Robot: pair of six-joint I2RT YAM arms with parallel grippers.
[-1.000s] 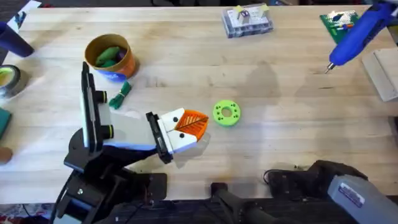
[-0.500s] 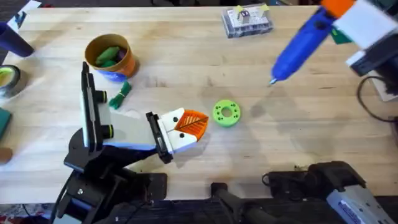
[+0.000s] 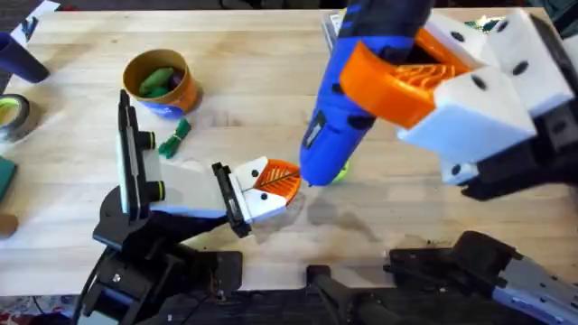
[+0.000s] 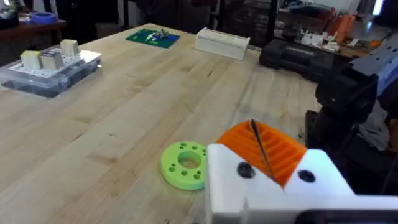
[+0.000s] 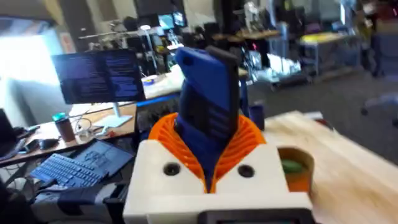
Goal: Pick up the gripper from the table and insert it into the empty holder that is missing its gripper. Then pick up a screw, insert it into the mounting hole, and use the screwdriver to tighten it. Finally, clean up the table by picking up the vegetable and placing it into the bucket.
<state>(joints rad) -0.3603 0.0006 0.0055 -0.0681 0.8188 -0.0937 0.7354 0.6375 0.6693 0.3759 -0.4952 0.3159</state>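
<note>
My right gripper (image 3: 372, 65) hangs large under the overhead camera, shut on the blue screwdriver (image 3: 348, 99), which slants down toward the table's middle. The right wrist view has the screwdriver (image 5: 208, 106) clamped between the orange ribbed pads (image 5: 249, 140). My left arm lies low at the front left. Its white holder (image 3: 255, 197) carries the orange gripper (image 3: 282, 181), whose orange parts meet along one seam (image 4: 264, 152). The left gripper (image 3: 291, 181) is shut with nothing in it. A green vegetable (image 3: 174, 137) lies on the table beside the orange bucket (image 3: 185, 90), which holds green pieces.
A green ring disc (image 4: 185, 165) lies just past the left gripper, mostly covered by the screwdriver in the overhead view. A clear screw box (image 4: 50, 65), a green circuit board (image 4: 152, 36) and a white box (image 4: 222, 42) sit along the far side. A tape roll (image 3: 11, 116) is at the left edge.
The right arm has swung in from the far right toward the middle and risen close under the camera, carrying the screwdriver. The left arm has not moved.
</note>
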